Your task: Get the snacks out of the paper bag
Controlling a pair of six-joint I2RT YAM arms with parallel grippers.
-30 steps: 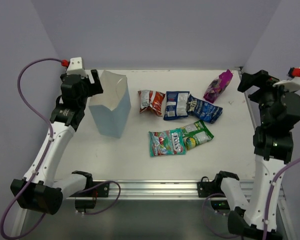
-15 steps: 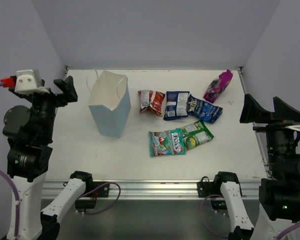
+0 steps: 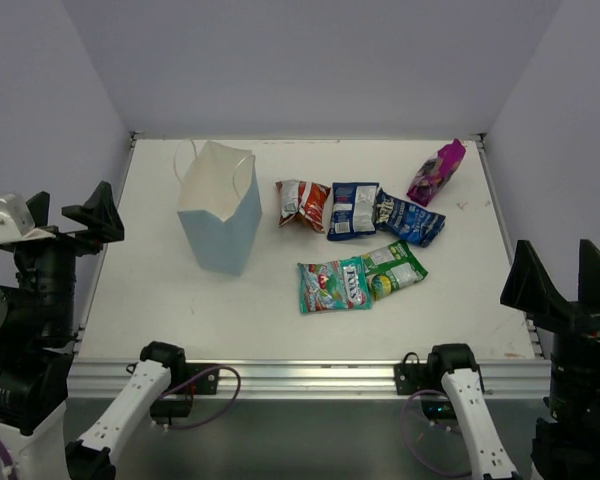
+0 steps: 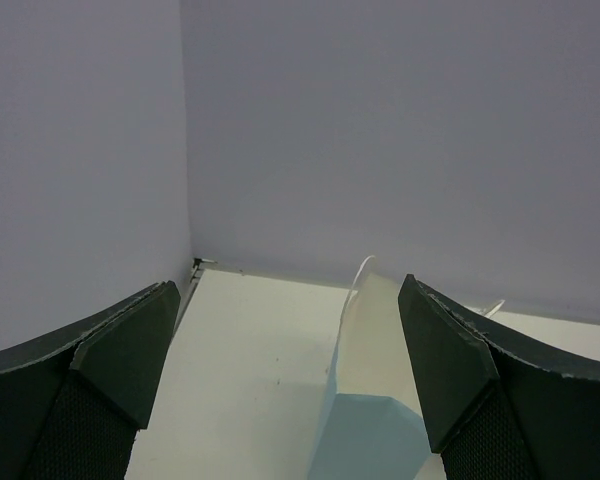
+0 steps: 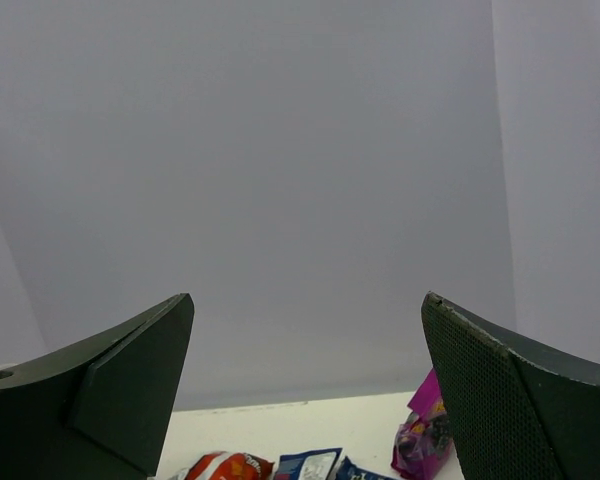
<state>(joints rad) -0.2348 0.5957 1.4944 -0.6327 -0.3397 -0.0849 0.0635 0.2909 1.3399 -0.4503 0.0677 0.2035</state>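
Six snacks point(image 3: 335, 285) lie on the table point(image 3: 460, 310) right of the upright paper bag point(image 3: 220, 215); unloading judged complete. Hence left gripper point(image 3: 68, 212) and right gripper point(image 3: 558, 275) hang at the near corners, jaws spread, empty.

Robot lab test cell. A white table point(image 3: 280, 320) is boxed in on three sides by plain pale-violet walls point(image 3: 310, 60). An aluminium rail point(image 3: 310, 376) runs along the table's near edge, and two white-and-black robot arms, the left arm point(image 3: 120, 410) and the right arm point(image 3: 472, 405), are bolted to it side by side.
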